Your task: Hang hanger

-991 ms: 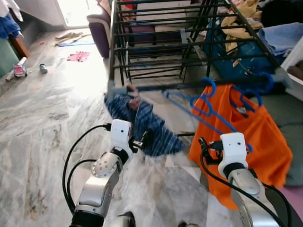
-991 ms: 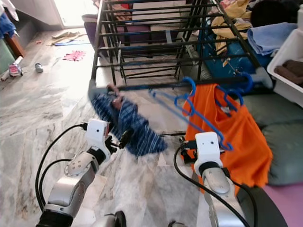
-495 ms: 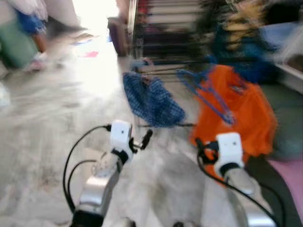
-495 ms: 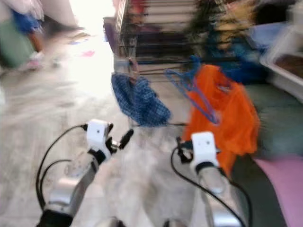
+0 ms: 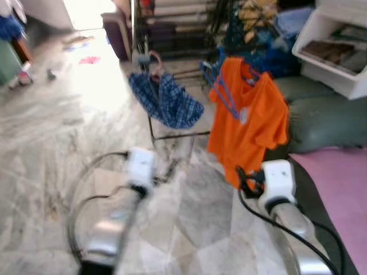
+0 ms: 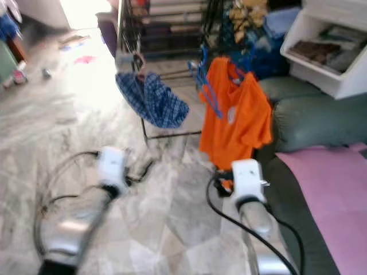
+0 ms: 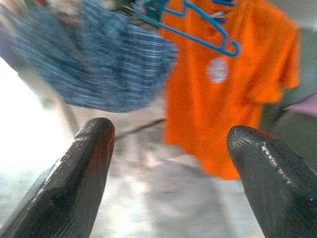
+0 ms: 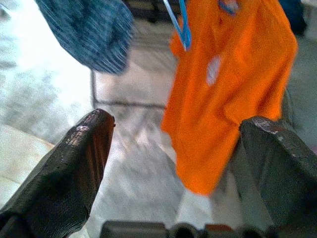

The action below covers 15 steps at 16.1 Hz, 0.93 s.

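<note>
Nearest the camera, both silver arms are raised over the grey marble floor (image 5: 189, 212). The left gripper (image 7: 171, 163) has its black fingers spread wide with nothing between them, and the right gripper (image 8: 178, 163) is likewise wide and empty.

Beyond them the orange short-sleeved T-shirt (image 5: 248, 117) hangs on a thin blue plastic hanger (image 5: 250, 70) from the low rail of the black metal drying rack (image 5: 172, 23); spare blue hangers (image 7: 190, 27) dangle against its shoulder. Beside it, to the robot's left, a blue checked cloth (image 5: 166, 102) droops from the same rail. Further right sit a dark green cushion (image 5: 327, 123) and a white storage bin (image 5: 335, 43).

The hanger looks light, stiff and fairly slick; the shirt is soft and will swing. A hold on the hanger's neck, just under the hook, seems safest, since pinching fabric would let it slip
</note>
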Tool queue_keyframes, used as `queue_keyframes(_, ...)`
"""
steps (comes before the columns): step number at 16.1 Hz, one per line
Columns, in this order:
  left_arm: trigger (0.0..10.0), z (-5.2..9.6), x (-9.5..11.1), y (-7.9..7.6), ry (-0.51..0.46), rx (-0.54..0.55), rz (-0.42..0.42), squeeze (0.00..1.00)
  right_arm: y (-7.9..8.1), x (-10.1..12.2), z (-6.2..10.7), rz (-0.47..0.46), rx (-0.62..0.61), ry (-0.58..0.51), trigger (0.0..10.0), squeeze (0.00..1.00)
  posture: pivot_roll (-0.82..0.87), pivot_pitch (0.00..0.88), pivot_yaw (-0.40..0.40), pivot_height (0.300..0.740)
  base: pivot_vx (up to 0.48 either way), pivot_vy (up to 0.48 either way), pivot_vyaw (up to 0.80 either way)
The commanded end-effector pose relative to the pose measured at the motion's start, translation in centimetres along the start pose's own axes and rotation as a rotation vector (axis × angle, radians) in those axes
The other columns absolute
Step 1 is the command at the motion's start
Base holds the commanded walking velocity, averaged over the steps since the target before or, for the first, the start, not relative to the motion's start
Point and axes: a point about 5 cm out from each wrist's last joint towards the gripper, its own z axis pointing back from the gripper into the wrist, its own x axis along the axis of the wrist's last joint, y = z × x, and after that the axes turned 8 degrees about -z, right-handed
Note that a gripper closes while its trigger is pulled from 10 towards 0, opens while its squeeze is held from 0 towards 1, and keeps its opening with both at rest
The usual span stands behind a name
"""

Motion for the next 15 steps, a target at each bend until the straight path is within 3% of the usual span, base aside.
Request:
queue_keyframes(1,10.0,0.5,0.8,1.0,-0.041,0.012,-0.048,0.0,-0.3,0.6,0.0,-0.006,0.0,-0.029,10.0,0.0,-0.07,0.053,0.054,0.74,0.0,0.0,0.0)
queue_keyframes(2,10.0,1.9,0.2,2.3,-0.013,0.032,-0.103,0.0,-0.6,0.4,0.0,-0.031,-0.025,-0.025,10.0,0.0,-0.05,0.051,0.056,0.74,0.0,0.0,0.0)
queue_keyframes(5,10.0,3.9,-0.2,3.1,0.011,0.065,-0.144,0.0,-0.2,0.7,0.0,-0.063,0.003,-0.04,10.0,0.0,-0.03,0.059,0.045,0.74,0.0,0.0,0.0)
queue_keyframes(8,10.0,4.4,-0.4,2.2,0.025,0.129,-0.081,0.0,0.4,0.8,0.1,-0.062,0.027,-0.057,10.0,0.0,-0.03,0.059,0.031,0.74,0.0,0.0,0.0)
queue_keyframes(10,10.0,5.0,-0.7,1.3,0.015,0.135,-0.089,0.0,0.4,0.8,0.1,-0.027,0.019,-0.052,10.0,0.0,-0.02,0.055,0.026,0.74,0.0,0.0,0.8)
queue_keyframes(12,10.0,4.5,-0.9,1.8,0.041,0.211,-0.043,0.0,0.3,0.7,-0.2,-0.034,0.019,-0.049,10.0,0.0,-0.02,0.056,0.029,0.74,0.0,0.0,0.8)
queue_keyframes(15,10.0,4.0,-0.6,2.1,0.041,0.242,-0.023,0.0,0.6,1.2,-0.4,-0.04,0.042,-0.065,10.0,0.0,-0.02,0.057,0.029,0.74,0.0,0.0,0.8)
